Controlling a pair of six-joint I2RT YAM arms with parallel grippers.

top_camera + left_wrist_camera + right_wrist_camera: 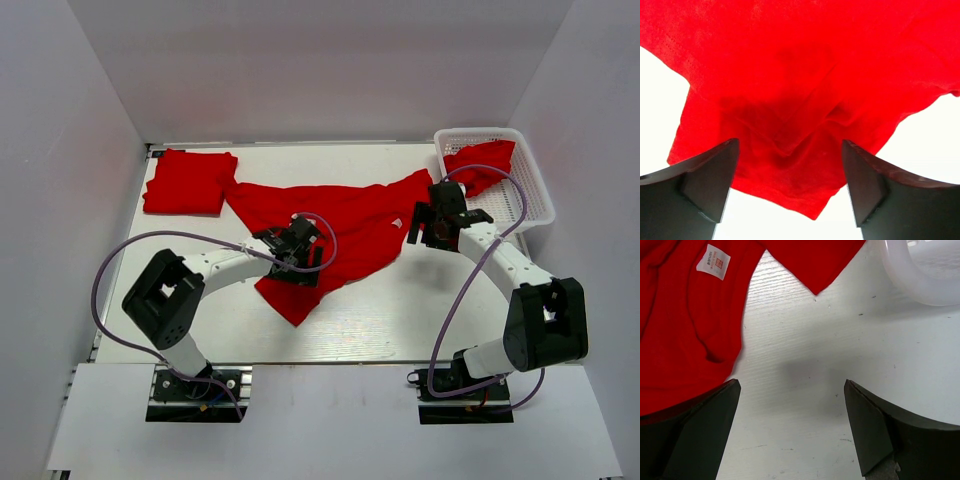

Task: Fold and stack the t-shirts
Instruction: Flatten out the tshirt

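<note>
One red t-shirt (355, 222) lies spread and rumpled across the middle of the table. My left gripper (300, 248) hovers over its near part, open; in the left wrist view a wrinkled corner of the cloth (800, 165) lies below the left gripper (790, 150) with neither finger touching it. My right gripper (426, 224) stands open just off the shirt's right edge, and the right wrist view shows bare table under the right gripper (791, 385), with the shirt (685, 325) and its white label (713, 261) to the left. A folded t-shirt (190, 182) rests at the back left.
A white mesh basket (525, 185) stands at the back right with another red t-shirt (482, 165) in it; its corner (925, 275) shows in the right wrist view. White walls enclose the table on three sides.
</note>
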